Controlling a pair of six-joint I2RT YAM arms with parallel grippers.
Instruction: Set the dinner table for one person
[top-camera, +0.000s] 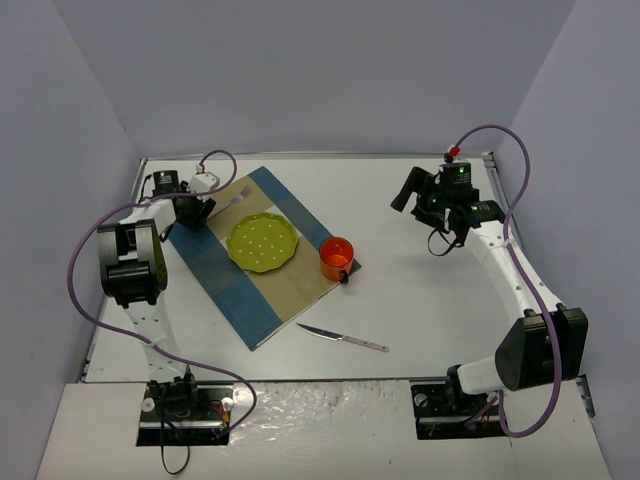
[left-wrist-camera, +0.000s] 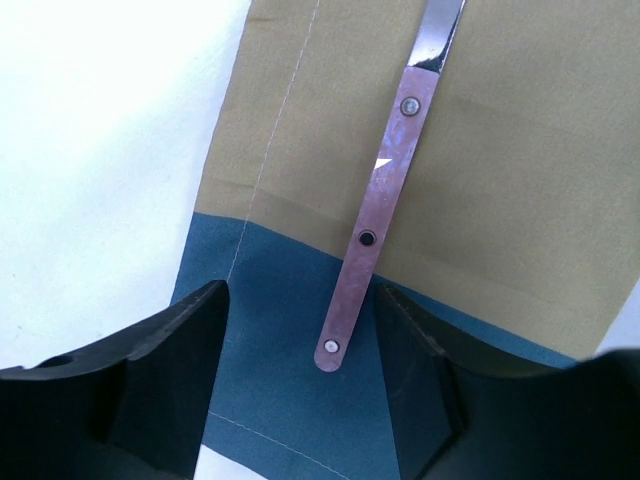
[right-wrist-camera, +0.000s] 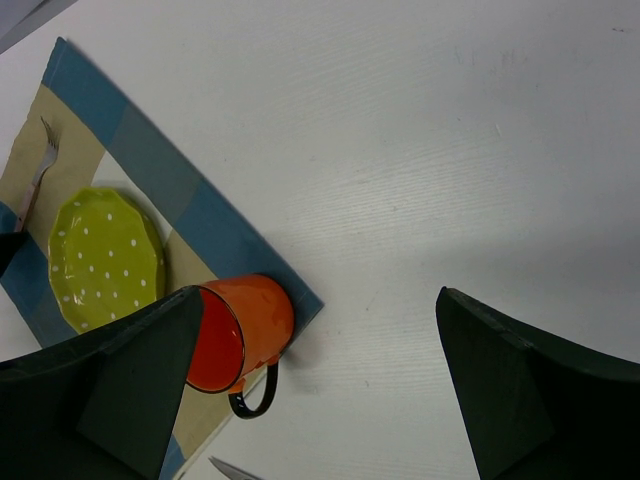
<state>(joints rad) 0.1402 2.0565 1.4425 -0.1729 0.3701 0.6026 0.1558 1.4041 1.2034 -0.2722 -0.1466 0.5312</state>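
Note:
On the white dinner table (top-camera: 430, 300) lies a blue-and-tan placemat (top-camera: 290, 290). It carries a green dotted plate (top-camera: 262, 243) and an orange mug (top-camera: 336, 258) at its right corner. A fork (top-camera: 236, 200) lies on the mat's far left part. In the left wrist view the fork's mauve riveted handle (left-wrist-camera: 385, 190) rests flat on the mat between the fingers of my left gripper (left-wrist-camera: 300, 300), which stand apart from it. My right gripper (top-camera: 408, 195) hovers wide open above the bare table right of the mug (right-wrist-camera: 250, 325), holding nothing.
A knife (top-camera: 343, 338) with a mauve handle lies on the table in front of the placemat, blade to the left. Grey walls close in the table on three sides. Purple cables loop beside each arm.

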